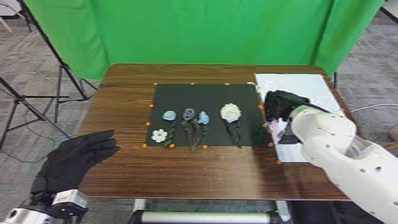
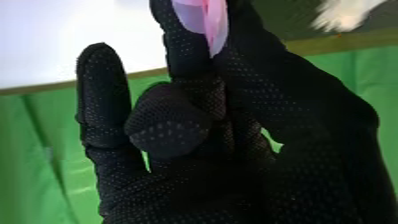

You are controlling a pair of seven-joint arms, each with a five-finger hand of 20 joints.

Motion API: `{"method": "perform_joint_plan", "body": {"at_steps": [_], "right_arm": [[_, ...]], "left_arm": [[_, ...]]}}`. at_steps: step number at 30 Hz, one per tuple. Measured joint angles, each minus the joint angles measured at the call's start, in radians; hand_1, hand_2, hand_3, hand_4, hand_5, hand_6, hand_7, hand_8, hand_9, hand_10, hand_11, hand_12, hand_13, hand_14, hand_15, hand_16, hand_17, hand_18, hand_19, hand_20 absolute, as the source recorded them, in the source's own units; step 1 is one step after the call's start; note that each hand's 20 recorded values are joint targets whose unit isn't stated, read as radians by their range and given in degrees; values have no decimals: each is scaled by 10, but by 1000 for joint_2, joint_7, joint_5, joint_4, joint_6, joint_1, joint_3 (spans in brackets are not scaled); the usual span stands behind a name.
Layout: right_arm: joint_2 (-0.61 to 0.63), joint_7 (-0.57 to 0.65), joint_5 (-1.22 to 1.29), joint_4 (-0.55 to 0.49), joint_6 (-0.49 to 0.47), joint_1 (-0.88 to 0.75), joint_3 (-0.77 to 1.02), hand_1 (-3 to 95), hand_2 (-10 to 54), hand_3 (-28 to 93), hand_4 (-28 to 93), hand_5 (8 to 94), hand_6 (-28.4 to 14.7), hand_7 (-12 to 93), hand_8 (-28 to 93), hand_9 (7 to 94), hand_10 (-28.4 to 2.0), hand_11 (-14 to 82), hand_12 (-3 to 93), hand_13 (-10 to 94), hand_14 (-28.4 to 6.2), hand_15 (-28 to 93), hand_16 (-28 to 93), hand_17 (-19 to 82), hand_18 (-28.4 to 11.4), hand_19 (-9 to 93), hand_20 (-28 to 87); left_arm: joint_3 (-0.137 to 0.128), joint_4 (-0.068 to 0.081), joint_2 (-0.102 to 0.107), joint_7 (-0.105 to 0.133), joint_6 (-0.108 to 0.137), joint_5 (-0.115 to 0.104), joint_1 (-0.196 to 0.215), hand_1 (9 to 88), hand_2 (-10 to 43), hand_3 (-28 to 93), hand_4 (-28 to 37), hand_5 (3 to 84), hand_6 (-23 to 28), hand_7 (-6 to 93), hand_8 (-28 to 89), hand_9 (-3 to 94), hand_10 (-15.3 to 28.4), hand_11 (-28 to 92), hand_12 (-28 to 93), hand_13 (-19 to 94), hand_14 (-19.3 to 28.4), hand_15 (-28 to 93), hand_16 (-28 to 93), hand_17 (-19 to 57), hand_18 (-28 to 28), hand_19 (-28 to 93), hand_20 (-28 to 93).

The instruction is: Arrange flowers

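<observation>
In the head view my right hand [image 1: 284, 102] is over the border between the black mat [image 1: 209, 97] and the white sheet [image 1: 306, 85]. My right hand [image 2: 302, 100] pinches a pink flower [image 2: 209, 20] between thumb and finger in the right wrist view. On the mat lie a small white flower [image 1: 159, 135], a light blue flower [image 1: 169, 115], a grey-blue flower [image 1: 188, 114], another blue flower [image 1: 203, 118] and a large cream flower [image 1: 230, 112], some with stems toward the near edge. My left hand [image 1: 71, 160] is nearly closed over the table's left side.
The brown wooden table [image 1: 124, 110] extends around the mat, with small orange markers along the mat's border. A green curtain [image 1: 213, 35] hangs behind the table. Black tripod legs [image 1: 60, 82] stand on the floor at the left.
</observation>
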Motion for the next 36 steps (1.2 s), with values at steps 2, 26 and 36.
{"method": "perform_joint_plan", "body": {"at_steps": [2, 26, 36], "right_arm": [[0, -4, -6, -10, 6, -14, -11, 573, -95, 784, -283, 784, -10, 329, 29, 896, -53, 171, 381, 817, -29, 759, 240, 417, -177, 920, 12], [-59, 6, -36, -8, 95, -10, -118, 551, -95, 780, -283, 748, -17, 320, 6, 876, -61, 177, 382, 803, -44, 737, 233, 392, -182, 916, -29], [-80, 10, -32, 6, 135, 16, -142, 506, -95, 779, -283, 719, -36, 281, 7, 850, -80, 178, 368, 783, -56, 736, 228, 373, -192, 917, -42]], "left_arm": [[0, 0, 0, -3, 0, 0, 0, 275, 60, 796, -172, 512, 159, 148, -85, 415, 232, 392, 105, 291, 284, 618, -127, -94, 224, 587, 162], [-3, 2, 13, -27, -2, -6, -8, 275, 61, 795, -171, 512, 158, 149, -85, 416, 232, 391, 104, 292, 284, 618, -127, -94, 225, 588, 163], [5, 2, 17, -17, 0, -7, -9, 276, 61, 795, -172, 511, 159, 148, -86, 416, 232, 392, 105, 292, 284, 618, -127, -94, 225, 588, 162]]}}
